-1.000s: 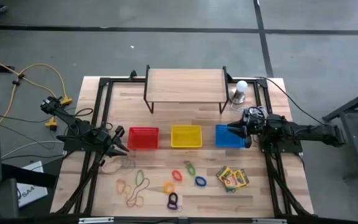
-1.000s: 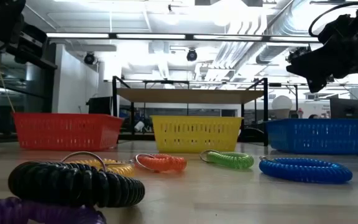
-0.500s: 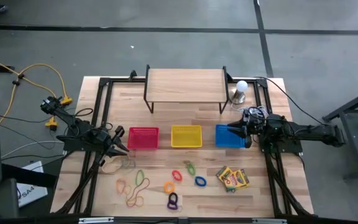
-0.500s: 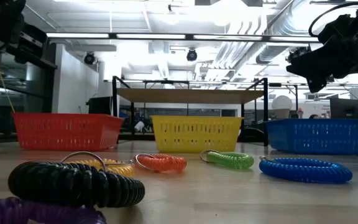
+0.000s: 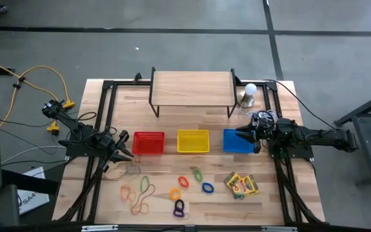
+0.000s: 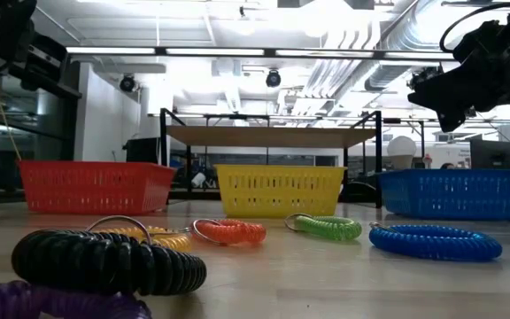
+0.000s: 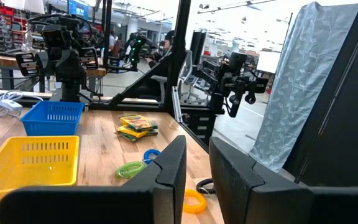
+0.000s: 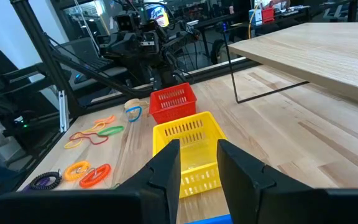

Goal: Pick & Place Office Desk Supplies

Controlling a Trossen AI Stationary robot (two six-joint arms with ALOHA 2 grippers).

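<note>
red basket (image 5: 149,142) | yellow basket (image 5: 193,141) | blue basket (image 5: 236,141) | yellow-green crayon boxes (image 5: 241,185)

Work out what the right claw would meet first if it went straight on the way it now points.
The right claw sits above the blue basket, pointing toward the yellow basket. Its wrist view shows that basket directly past the fingers, so it would probably come first, unless the claw passes over the rim; height is unclear.

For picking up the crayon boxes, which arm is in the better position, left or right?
Probably the right. The right gripper hangs over the blue basket, with the crayon boxes on its side of the table; the left gripper waits by the red basket.
</note>
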